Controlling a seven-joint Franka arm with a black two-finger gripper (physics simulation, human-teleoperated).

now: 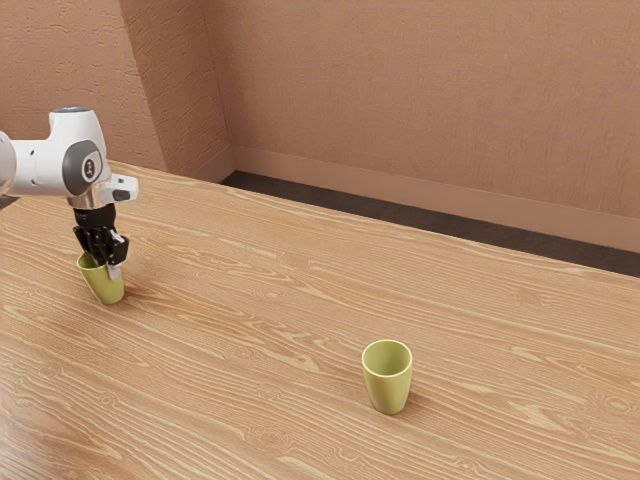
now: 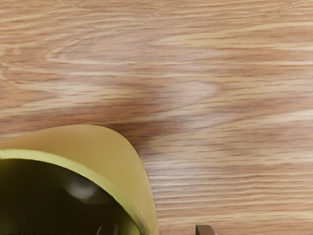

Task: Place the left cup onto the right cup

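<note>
You are working over a wooden table [image 1: 300, 290] with strong pale-and-brown grain that runs the length of the top. Behind it stand rough, brownish plaster walls [image 1: 430, 90]. A paler baseboard [image 1: 400, 185] runs along their foot, with a strip of dark floor [image 1: 450, 215] between it and the table's far edge.

The left cup [image 1: 103, 282] is an olive-green, handleless tumbler. It sits on the table toward the exterior view's left, directly under your gripper [image 1: 105, 262]. It looks to lean a little, with its rim tipped toward the exterior view's left.

In the wrist view you look down into its mouth. The bright green rim curves round a dark interior with a soft pale glint at the bottom. One of your fingertips [image 2: 107, 229] is inside that mouth and the other is outside, so the cup's wall stands between them.

Your jaws are spread. A band of bare wood shows between the outer tip and the cup's wall, so they straddle the wall and are not pinching it.

The right cup [image 1: 387, 376] is the same green tumbler. It stands upright, mouth up, toward the near middle of the table and well apart from the left cup. The part of its interior you can see is plain green wall. Only bare wood grain lies on the stretch of table between the two cups.
</note>
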